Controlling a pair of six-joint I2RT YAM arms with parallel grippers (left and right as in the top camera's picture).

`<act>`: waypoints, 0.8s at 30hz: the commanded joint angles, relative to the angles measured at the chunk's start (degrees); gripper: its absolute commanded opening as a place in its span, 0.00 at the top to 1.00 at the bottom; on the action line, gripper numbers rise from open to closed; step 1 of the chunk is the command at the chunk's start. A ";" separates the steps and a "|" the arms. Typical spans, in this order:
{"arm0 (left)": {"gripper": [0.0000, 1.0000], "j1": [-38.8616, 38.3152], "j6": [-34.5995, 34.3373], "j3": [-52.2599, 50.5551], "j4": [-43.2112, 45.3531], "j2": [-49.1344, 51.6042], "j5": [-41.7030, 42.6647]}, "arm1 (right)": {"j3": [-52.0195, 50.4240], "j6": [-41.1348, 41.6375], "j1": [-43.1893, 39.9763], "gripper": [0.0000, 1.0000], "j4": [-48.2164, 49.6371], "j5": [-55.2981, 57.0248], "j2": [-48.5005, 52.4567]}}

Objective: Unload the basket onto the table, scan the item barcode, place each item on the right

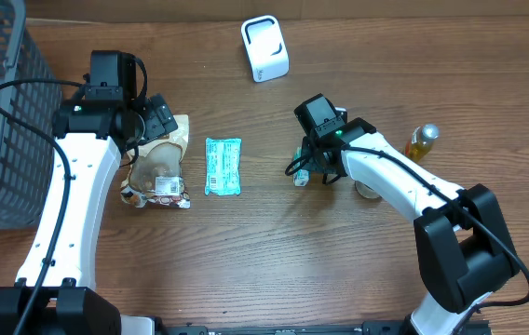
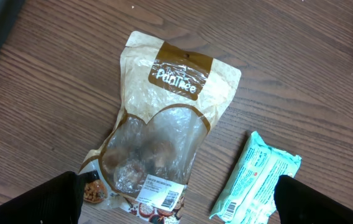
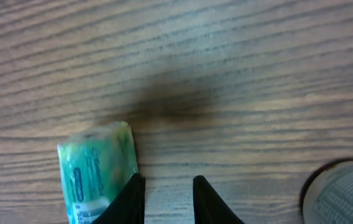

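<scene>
Overhead: the left gripper (image 1: 153,126) hangs over a tan snack pouch (image 1: 157,167) at the left, with a teal packet (image 1: 223,166) just to its right. The right gripper (image 1: 309,172) is at a small green packet (image 1: 299,175) mid-table. The white scanner (image 1: 264,48) stands far off.

Left wrist: the fingers (image 2: 40,202) are spread wide and hold nothing; the pouch lies below.

Right wrist: the fingers (image 3: 131,199) are nearly together with bare wood in the gap. The green packet (image 3: 96,171) lies just outside one finger.

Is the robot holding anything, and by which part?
Nothing is held. The left tool hangs open above the snack bag. The right tool has only table in its narrow gap, with the green packet beside it.
</scene>
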 commanded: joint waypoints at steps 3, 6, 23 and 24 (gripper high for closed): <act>0.00 0.20 0.39 0.52 0.00 0.15 0.07 | 0.61 0.22 -0.04 0.78 -0.55 -0.96 -1.73; 0.01 0.20 0.39 0.52 0.00 0.15 0.07 | 0.61 0.20 -0.04 0.78 -0.55 -1.64 -1.73; 0.00 0.20 0.39 0.52 0.00 0.15 0.07 | 0.61 0.22 0.00 0.78 -0.11 -5.73 -1.73; 0.00 0.20 0.39 0.52 0.00 0.15 0.07 | 0.61 0.22 0.02 0.78 -0.11 -5.73 -1.73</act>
